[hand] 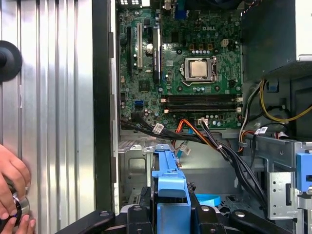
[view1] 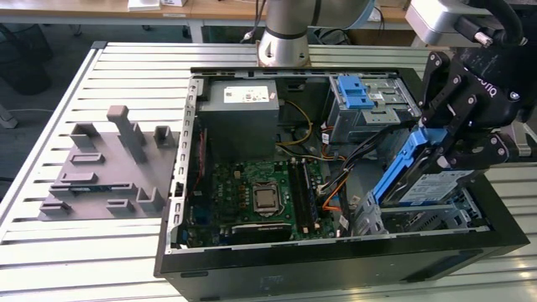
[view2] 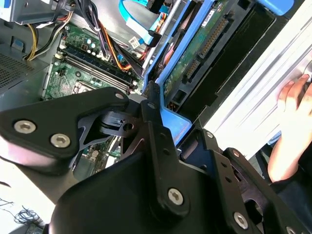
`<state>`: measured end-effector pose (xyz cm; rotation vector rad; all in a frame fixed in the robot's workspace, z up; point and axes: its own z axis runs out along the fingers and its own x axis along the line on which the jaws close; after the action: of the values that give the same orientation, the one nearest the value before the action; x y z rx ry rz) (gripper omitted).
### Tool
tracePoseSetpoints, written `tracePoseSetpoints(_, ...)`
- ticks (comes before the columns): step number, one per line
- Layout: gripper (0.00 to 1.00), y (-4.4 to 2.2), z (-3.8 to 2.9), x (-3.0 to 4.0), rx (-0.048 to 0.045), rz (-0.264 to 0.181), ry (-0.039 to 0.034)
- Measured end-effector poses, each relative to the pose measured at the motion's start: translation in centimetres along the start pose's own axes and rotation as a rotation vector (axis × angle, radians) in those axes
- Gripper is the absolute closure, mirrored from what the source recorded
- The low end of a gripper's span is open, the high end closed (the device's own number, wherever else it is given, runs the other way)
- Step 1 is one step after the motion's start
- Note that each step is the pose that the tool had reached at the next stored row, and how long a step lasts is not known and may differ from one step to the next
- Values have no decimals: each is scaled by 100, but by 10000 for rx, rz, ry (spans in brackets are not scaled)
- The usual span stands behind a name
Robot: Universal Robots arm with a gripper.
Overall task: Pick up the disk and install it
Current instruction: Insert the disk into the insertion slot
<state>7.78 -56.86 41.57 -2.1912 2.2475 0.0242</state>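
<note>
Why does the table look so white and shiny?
Exterior view: light glares off the metal table, while the computer case shades its own inside. Second wrist view: the table washes out almost white beside the black gripper holding the disk. First wrist view: it looks silvery grey with bright streaks.

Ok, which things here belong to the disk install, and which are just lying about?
In the job: the disk, gripped by the hand; the drive bay beneath it; the open computer case.
Lying about: grey fixture block on the table; power supply; motherboard; blue latch.
</note>
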Motion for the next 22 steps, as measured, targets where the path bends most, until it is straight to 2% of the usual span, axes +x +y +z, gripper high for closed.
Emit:
tracePoseSetpoints(5,63,0,2,0,-1,0,4)
tracePoseSetpoints(6,57,0,3,0,0,1,2)
tracePoseSetpoints(7,57,0,4,0,0,0,1)
tracePoseSetpoints(8,50,0,5,0,0,0,2)
tracePoseSetpoints(13,52,0,43,0,0,0,1)
tracePoseSetpoints(15,64,0,42,0,0,1,3)
tracePoseSetpoints(16,64,0,43,0,0,0,2)
tracePoseSetpoints(18,76,0,45,1,0,0,1)
tracePoseSetpoints(19,76,0,45,0,0,0,1)
tracePoseSetpoints(21,87,0,45,0,0,0,1)
tracePoseSetpoints(22,87,0,46,0,-1,0,1)
